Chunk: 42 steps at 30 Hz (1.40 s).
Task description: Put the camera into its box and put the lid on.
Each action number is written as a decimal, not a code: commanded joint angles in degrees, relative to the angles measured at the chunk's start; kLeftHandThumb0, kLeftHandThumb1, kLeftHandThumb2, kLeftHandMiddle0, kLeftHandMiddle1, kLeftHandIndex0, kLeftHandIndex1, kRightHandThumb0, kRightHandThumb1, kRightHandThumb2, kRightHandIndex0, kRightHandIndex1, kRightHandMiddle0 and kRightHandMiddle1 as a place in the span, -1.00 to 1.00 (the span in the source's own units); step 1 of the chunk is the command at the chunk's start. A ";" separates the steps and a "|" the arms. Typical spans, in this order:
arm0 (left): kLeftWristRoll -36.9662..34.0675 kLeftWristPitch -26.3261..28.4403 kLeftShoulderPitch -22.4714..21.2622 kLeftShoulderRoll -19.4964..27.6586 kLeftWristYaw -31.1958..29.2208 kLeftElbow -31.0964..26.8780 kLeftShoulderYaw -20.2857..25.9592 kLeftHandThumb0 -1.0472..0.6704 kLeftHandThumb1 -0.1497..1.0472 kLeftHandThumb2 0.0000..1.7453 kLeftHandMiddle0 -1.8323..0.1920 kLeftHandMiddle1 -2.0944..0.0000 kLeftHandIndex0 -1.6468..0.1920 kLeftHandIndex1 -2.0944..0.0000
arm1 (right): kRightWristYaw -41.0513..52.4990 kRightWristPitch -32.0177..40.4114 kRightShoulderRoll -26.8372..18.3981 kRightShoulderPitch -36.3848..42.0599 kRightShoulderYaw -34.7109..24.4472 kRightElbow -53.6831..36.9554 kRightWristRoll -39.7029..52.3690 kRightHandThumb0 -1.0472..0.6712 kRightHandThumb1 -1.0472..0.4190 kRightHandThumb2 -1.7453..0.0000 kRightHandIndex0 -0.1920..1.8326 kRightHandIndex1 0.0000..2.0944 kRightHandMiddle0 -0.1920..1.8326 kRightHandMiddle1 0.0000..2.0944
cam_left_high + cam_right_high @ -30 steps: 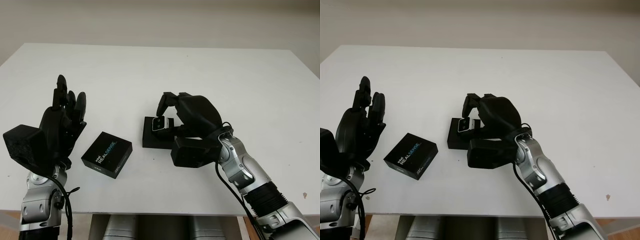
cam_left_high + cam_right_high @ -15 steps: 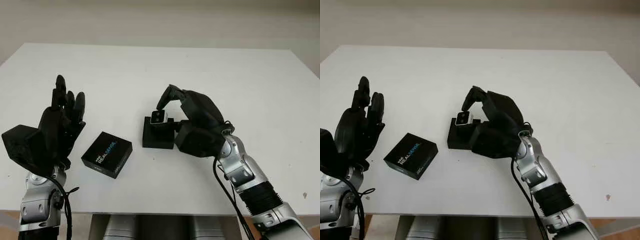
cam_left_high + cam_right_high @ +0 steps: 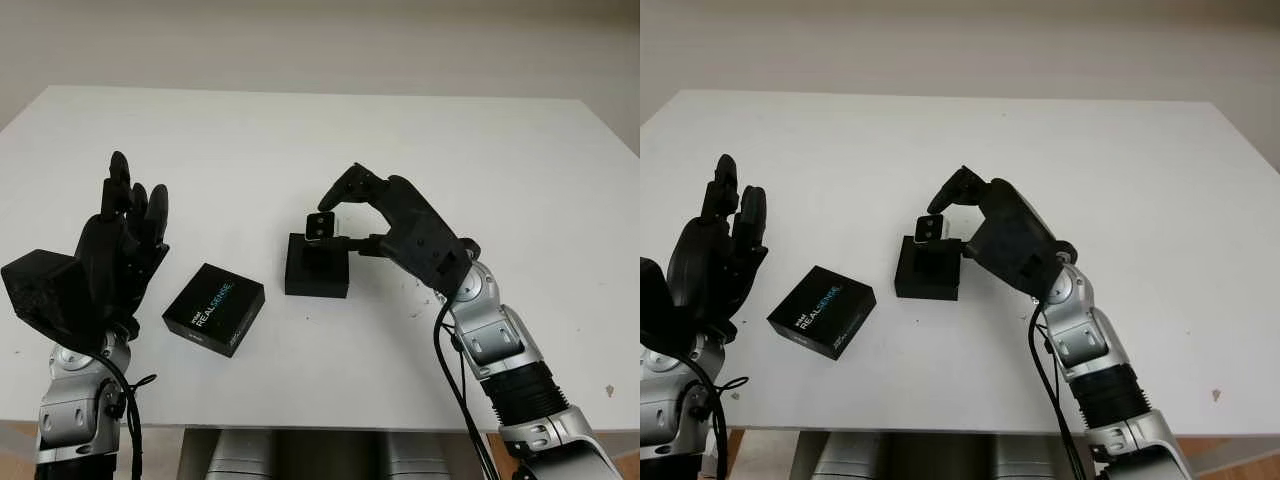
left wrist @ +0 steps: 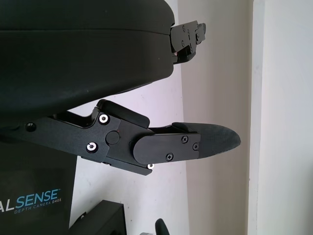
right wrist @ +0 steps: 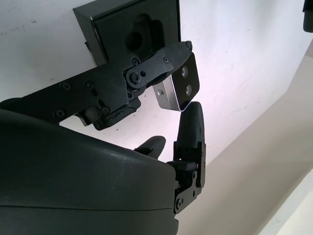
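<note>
We are viewing a white rectangular table (image 3: 500, 160) on which our two black three-finger hands are working. Our right hand (image 3: 352, 208) is reaching in from the lower right and is gripping the small silver-and-black depth camera (image 3: 320, 227) between its fingertips (image 5: 191, 122); one finger is pressing on the camera's top edge while the others are supporting it from below and behind. The camera is hanging in the air just above the open black square box (image 3: 317, 266), tilted, with its dark lens face turned up toward us; it is not yet sitting in the box. In the right wrist view we are seeing the same camera (image 5: 180, 88) with two round lenses on its face, held clear of the box (image 5: 132, 34), whose black foam insert is showing a shaped recess. The box is standing near the middle of the table, its near edge facing us. To its left, well apart from it, the flat black square lid printed with "REALSENSE" lettering (image 3: 214, 308) is lying face up on the tabletop, turned at a slant. Our left hand (image 3: 115, 250) is open and holding nothing; we are keeping it raised over the table's left side, beside the lid but not touching it, fingers pointing away from us.
</note>
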 commanded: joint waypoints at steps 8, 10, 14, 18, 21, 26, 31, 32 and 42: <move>-0.12 0.25 -0.07 0.77 -0.21 -1.00 0.42 -0.58 1.00 -0.49 0.98 0.95 1.00 0.97 | 2.23 0.11 0.03 -0.26 -1.26 2.07 3.63 -0.29 -0.86 0.94 -0.57 -0.63 -0.50 0.65; -0.02 0.17 -0.07 0.79 -0.18 -0.93 0.41 -0.58 1.00 -0.49 0.98 0.95 1.00 0.97 | 2.57 0.21 0.24 -0.16 -1.35 2.51 4.41 -0.28 -0.86 0.94 -0.57 -0.66 -0.50 0.64; 0.07 0.18 -0.12 0.88 -0.19 -0.89 0.39 -0.58 1.00 -0.48 0.98 0.95 1.00 0.97 | 3.09 1.08 0.79 0.05 -1.58 2.85 6.04 -0.28 -0.86 0.94 -0.57 -0.70 -0.50 0.62; 0.23 -0.02 -0.11 1.04 -0.42 -0.90 0.24 -0.57 1.00 -0.47 0.99 0.95 1.00 0.98 | 3.08 0.42 1.54 0.27 -1.68 4.26 7.43 -0.28 -0.86 0.94 -0.56 -0.73 -0.51 0.61; -0.08 0.32 -0.23 1.09 -0.54 -0.84 0.30 -0.57 1.00 -0.48 0.99 0.95 1.00 0.98 | 2.62 -0.41 2.27 0.30 -1.92 5.72 8.32 -0.30 -0.87 0.94 -0.56 -0.74 -0.51 0.62; -0.35 0.19 -0.39 1.11 -0.78 -0.53 0.42 -0.57 1.00 -0.49 0.99 0.95 1.00 0.98 | 1.76 -1.82 3.89 -0.33 -2.90 8.88 9.88 -0.29 -0.88 0.94 -0.56 -0.77 -0.50 0.64; 0.01 0.43 -0.31 1.57 -0.79 -0.74 0.25 -0.58 1.00 -0.47 0.99 0.95 1.00 0.99 | 1.72 -1.86 4.85 -1.36 -3.44 11.21 10.89 -0.31 -0.88 0.94 -0.56 -0.80 -0.50 0.66; -0.01 0.45 -0.25 1.66 -0.82 -0.78 0.25 -0.58 1.00 -0.47 0.99 0.95 1.00 0.98 | 1.75 -1.74 4.99 -1.50 -3.53 11.48 11.06 -0.31 -0.89 0.94 -0.56 -0.81 -0.51 0.66; -0.54 0.77 -0.05 1.85 -1.12 -1.00 0.57 -0.58 1.00 -0.49 1.00 0.95 1.00 0.99 | 2.17 -1.04 4.76 -1.57 -3.66 11.77 11.52 -0.30 -0.88 0.94 -0.55 -0.85 -0.51 0.68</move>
